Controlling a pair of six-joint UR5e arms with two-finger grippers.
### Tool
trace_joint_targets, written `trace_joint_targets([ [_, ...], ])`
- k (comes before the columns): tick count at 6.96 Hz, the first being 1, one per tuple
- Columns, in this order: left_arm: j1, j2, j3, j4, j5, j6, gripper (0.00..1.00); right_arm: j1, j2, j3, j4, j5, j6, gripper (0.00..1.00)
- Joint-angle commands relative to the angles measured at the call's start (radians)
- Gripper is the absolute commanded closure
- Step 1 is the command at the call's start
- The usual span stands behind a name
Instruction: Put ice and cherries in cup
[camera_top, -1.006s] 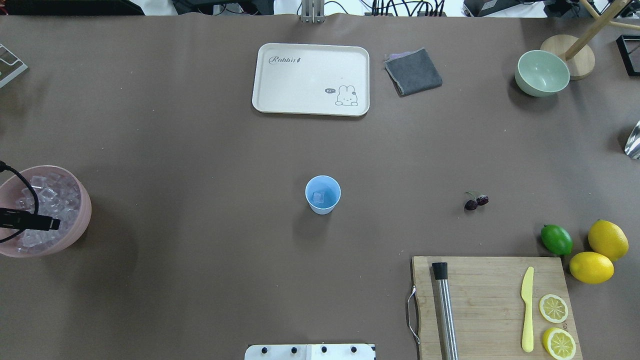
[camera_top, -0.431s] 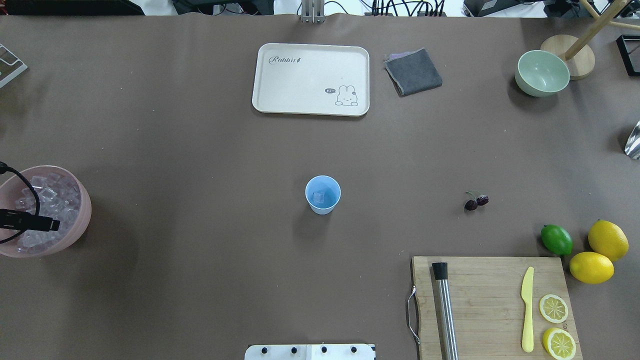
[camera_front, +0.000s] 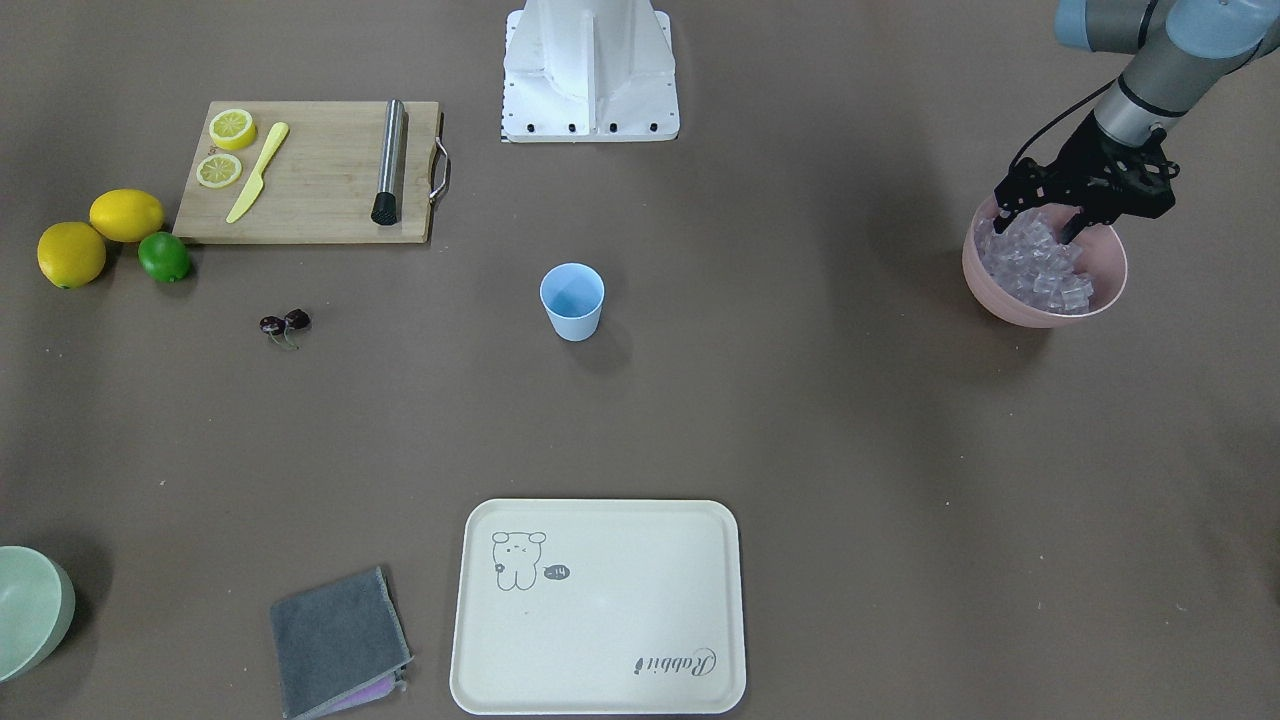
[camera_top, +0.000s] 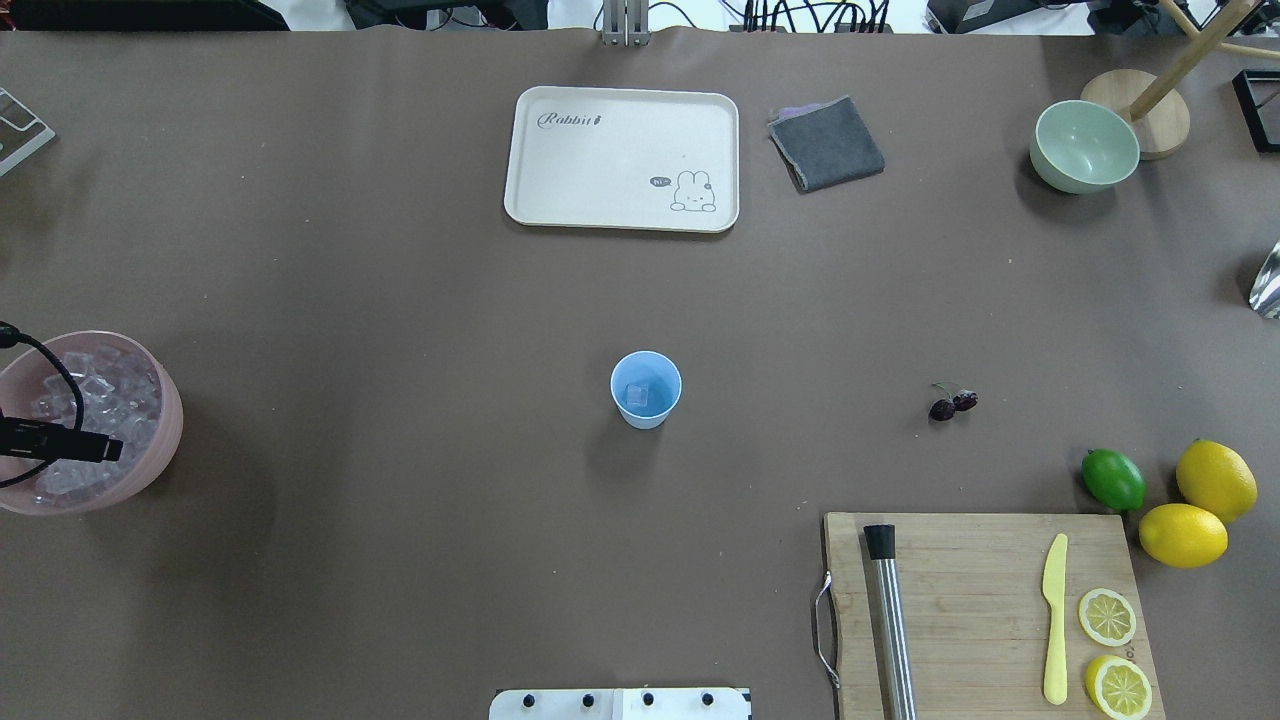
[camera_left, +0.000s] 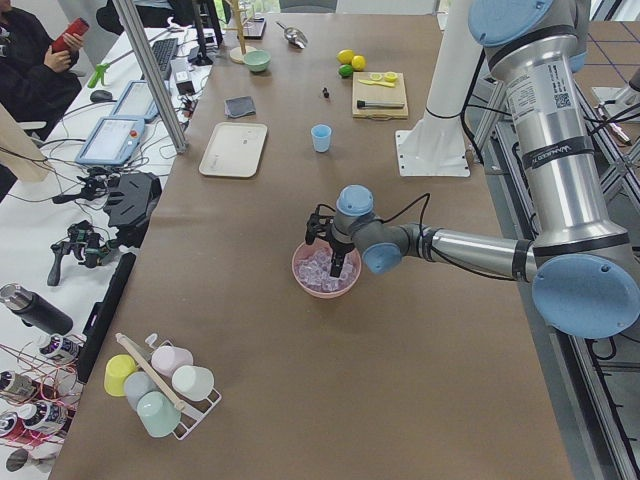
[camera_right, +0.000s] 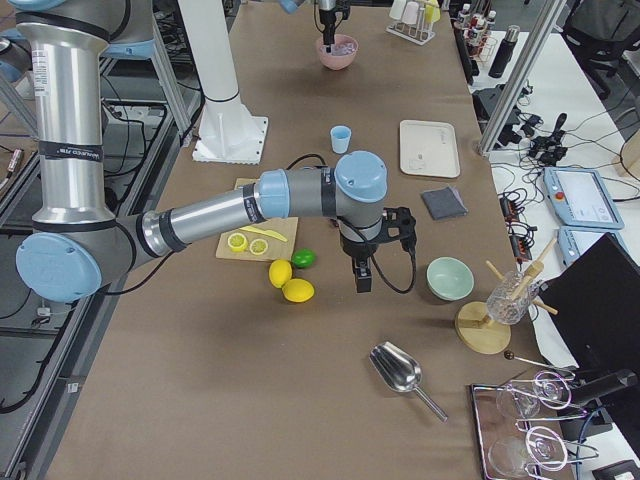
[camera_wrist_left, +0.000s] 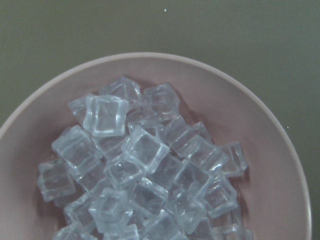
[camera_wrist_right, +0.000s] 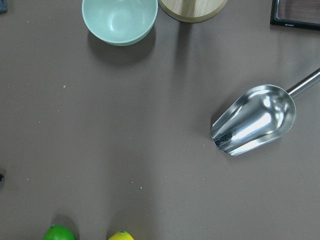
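**Left gripper in the ice bowl, one cube in the cup**

Over at the robot's left end of the table (camera_top: 400, 300), the left gripper (camera_front: 1037, 222) hangs low over the pink bowl (camera_front: 1040, 315). Its two black fingers (camera_front: 1075, 225) are spread wide apart, tips down at the heap of ice (camera_wrist_left: 145, 150). Nothing is caught between them. The wrist view shows only the pile of clear cubes filling most of the bowl, with no finger in sight.

The blue cup (camera_top: 645, 390) stands upright in the middle of the table, well away from the bowl. From overhead, a single cube (camera_top: 637, 396) lies at its bottom.

The cherries (camera_top: 952, 404) lie on the bare table towards the robot's right, stems joined. They are well apart from the cup, roughly between it and the lime (camera_top: 1113, 479).

The right gripper (camera_right: 362, 280) shows only in the side view. It points down above the table near the lemons (camera_right: 290, 282), between them and the green bowl (camera_right: 450, 277). Its fingers are wide apart. Its wrist camera looks down on a metal scoop (camera_wrist_right: 255, 120) lying on the table.
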Motion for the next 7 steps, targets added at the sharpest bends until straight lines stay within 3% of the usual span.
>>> trace_joint_targets([
  [1,0.001,0.000,0.002,0.000,0.002,0.001,0.05,0.000,0.001,0.001,0.000,0.000,0.000,0.00],
  [4,0.002,0.003,0.003,0.000,0.006,0.001,0.11,0.000,0.001,0.001,0.000,0.002,-0.002,0.00],
  [5,0.001,0.003,0.003,0.000,0.006,0.001,0.16,0.000,-0.001,-0.002,0.000,0.002,-0.002,0.00],
  [6,0.002,0.001,0.003,0.000,0.006,0.001,0.29,0.000,-0.001,-0.001,0.000,0.002,-0.002,0.00],
  [7,0.001,0.001,-0.001,0.000,0.004,0.001,0.35,0.000,0.001,-0.004,0.000,0.002,0.000,0.00],
])
